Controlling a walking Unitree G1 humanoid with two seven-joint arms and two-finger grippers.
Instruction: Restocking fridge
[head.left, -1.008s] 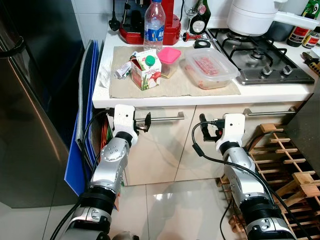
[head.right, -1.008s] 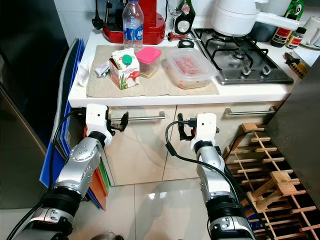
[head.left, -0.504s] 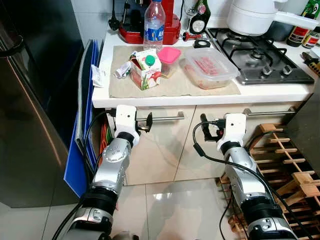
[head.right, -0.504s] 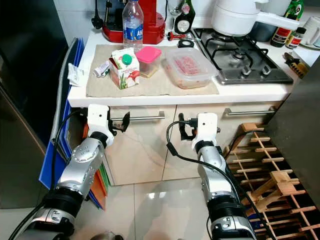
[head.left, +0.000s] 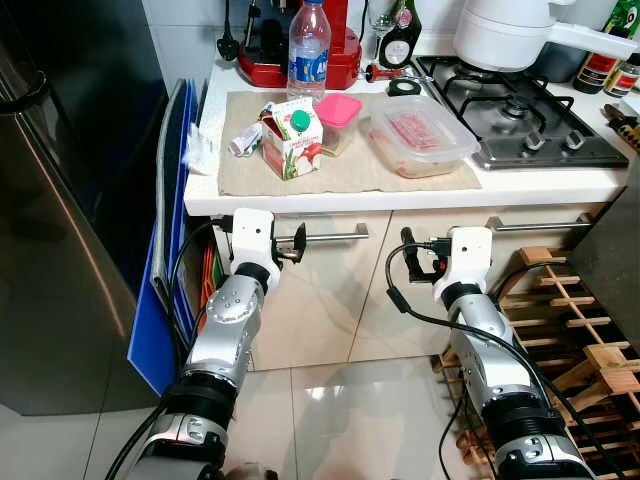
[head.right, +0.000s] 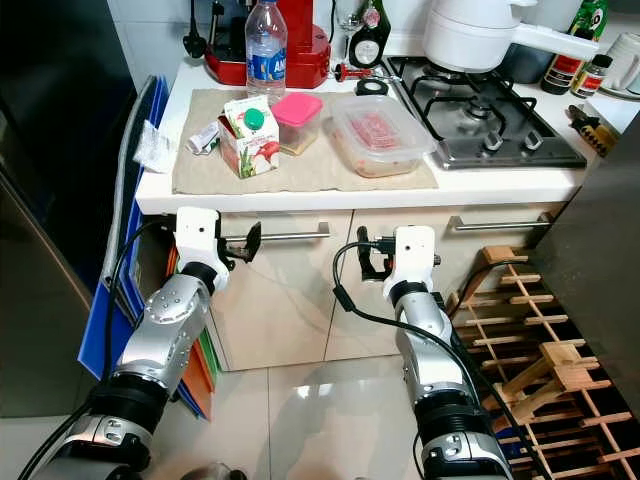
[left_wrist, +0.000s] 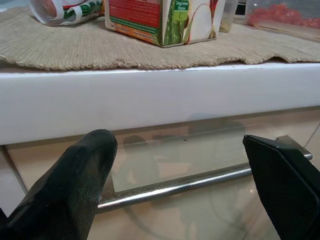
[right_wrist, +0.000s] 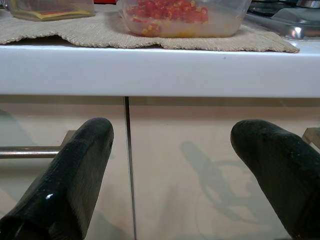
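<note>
On the beige woven mat (head.left: 340, 160) atop the white counter (head.left: 400, 190), items for the fridge:

1. Juice carton (head.left: 292, 137): white with red and green fruit print and a green screw cap, upright, at the mat's left-centre.
2. Small tub (head.left: 338, 122): clear body, pink lid, just right of the carton and close against it.
3. Clear lidded container (head.left: 421, 135): rectangular, with red chopped food inside, right of the tub, on the mat's right end.
4. Water bottle (head.left: 308, 48): clear plastic with a blue label, upright behind the mat, in front of a red appliance (head.left: 300, 68).
5. Small printed cup or wrapper (head.left: 243, 145): lying on its side at the mat's left edge, beside the carton; what kind it is cannot be told.
6. Crumpled white wrapper (head.left: 201, 150): on the counter's left edge, off the mat.

Surroundings, relative to the mat: gas hob (head.left: 520, 125) to the right with a white pot (head.left: 505, 30) on it; dark bottles (head.left: 612, 55) further right; steel fridge door (head.left: 50, 250) far left, blue boards (head.left: 170, 230) standing between it and the counter; wooden wine rack (head.left: 575, 340) on the floor, lower right.

Left gripper (head.left: 293, 244): below the counter edge, in front of the drawer handle (head.left: 330, 237), jaws wide, holding nothing. Right gripper (head.left: 412, 255): below the counter at the seam between cabinet fronts, jaws wide, holding nothing.
</note>
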